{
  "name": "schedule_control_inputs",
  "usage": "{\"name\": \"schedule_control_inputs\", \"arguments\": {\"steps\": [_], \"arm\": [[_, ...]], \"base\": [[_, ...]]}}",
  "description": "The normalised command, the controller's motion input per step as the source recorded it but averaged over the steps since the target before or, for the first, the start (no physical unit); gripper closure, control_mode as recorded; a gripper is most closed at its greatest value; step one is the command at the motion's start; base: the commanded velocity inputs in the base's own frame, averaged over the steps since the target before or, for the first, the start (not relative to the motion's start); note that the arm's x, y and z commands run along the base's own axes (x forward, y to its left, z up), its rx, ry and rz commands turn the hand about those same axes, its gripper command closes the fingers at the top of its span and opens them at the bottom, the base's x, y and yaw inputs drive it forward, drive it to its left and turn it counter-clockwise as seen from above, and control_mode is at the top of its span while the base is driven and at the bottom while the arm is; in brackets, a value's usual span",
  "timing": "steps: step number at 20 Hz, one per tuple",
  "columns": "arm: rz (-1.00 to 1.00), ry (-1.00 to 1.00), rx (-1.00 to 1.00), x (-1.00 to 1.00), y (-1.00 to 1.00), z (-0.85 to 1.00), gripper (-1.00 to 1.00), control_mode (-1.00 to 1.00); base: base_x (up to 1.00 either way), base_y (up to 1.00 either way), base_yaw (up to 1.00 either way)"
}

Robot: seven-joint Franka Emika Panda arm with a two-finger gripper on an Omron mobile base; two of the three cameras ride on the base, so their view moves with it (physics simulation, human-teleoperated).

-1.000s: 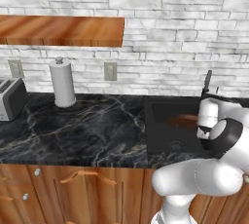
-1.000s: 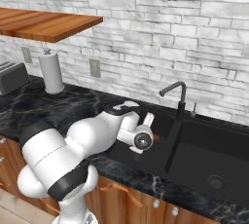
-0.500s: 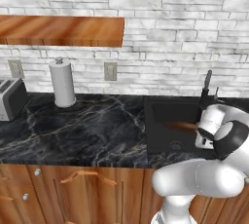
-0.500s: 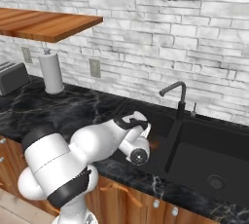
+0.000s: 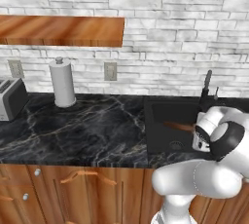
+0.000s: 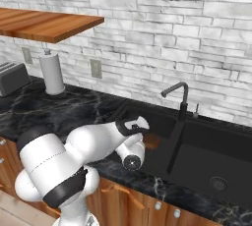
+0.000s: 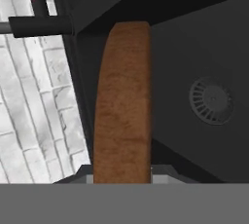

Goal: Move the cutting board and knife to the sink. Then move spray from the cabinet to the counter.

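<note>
The first step is in hand: the end effector is clamped on the cutting board, which runs up the middle of the hand view inside the sink, beside the drain. Next, I judge, it should lower and release the board, then fetch the knife.

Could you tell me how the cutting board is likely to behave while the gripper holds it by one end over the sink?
The cutting board looks like stiff wood, so it probably won't sag. It is long and seems gripped at one end by the gripper, so it may pivot in the jaws. Flat and elongated, it should lie rather than roll once set in the sink.
</note>
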Motion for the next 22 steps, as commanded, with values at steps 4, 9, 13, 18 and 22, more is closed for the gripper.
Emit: {"name": "schedule_control_inputs", "arguments": {"steps": [4,9,13,18,22], "arm": [[0.0,-0.02,-0.09,0.04,0.31,-0.05,1.0,-1.0],[0.0,0.0,-0.08,0.12,0.23,-0.04,1.0,-1.0],[-0.03,0.03,-0.07,0.21,0.07,0.0,1.0,-1.0],[-0.03,0.08,-0.03,0.23,0.06,0.0,1.0,-1.0],[-0.01,0.1,0.0,0.21,0.0,0.02,1.0,-1.0]], "base": [[0.0,0.0,0.0],[0.0,0.0,0.0],[0.0,0.0,0.0],[0.0,0.0,0.0],[0.0,0.0,0.0]]}}
